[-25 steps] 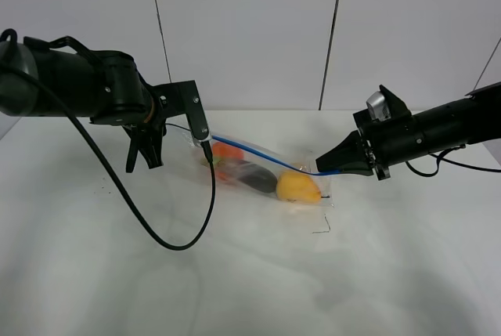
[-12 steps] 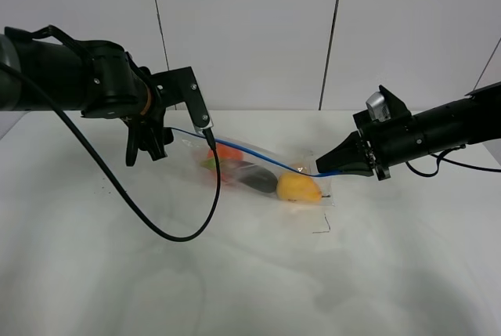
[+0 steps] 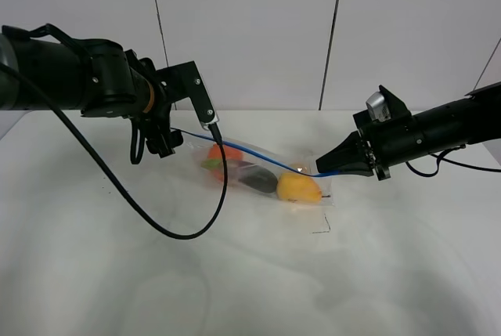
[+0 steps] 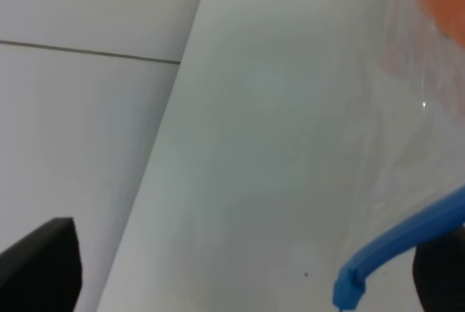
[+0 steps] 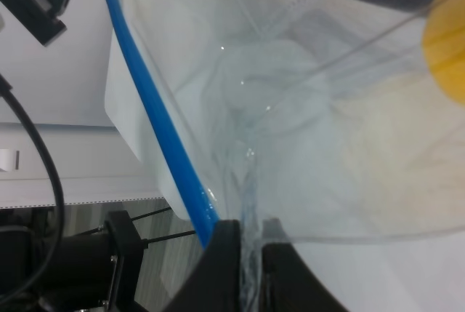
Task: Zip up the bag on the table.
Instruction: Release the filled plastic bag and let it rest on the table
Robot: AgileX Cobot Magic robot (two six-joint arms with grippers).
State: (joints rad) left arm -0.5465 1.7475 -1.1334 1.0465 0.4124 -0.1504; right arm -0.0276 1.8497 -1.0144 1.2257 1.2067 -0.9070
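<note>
The bag (image 3: 266, 173) lies near the middle of the tabletop (image 3: 235, 273). Inside it are a yellow toy (image 3: 297, 188), an orange toy (image 3: 223, 153) and a dark purple toy (image 3: 257, 180). Its blue zipper strip (image 3: 250, 154) runs along the upper edge, lifted off the surface, from my right gripper (image 3: 322, 166) toward my left gripper (image 3: 153, 146).

The right gripper is clenched on the bag corner where the strip ends. In the right wrist view the plastic is pinched between the jaws, just beside the strip.

What changed in the last second is that my left gripper has released. Before, its fingers stood closer together. Now they are spread wide, and in the left wrist view the free end of the strip hangs between them, not clamped.

I judge that the sliding pass along the strip is finished, so the bag is probably zipped. However, I cannot confirm the seal from these views. Next, the right gripper should probably let go too.
</note>
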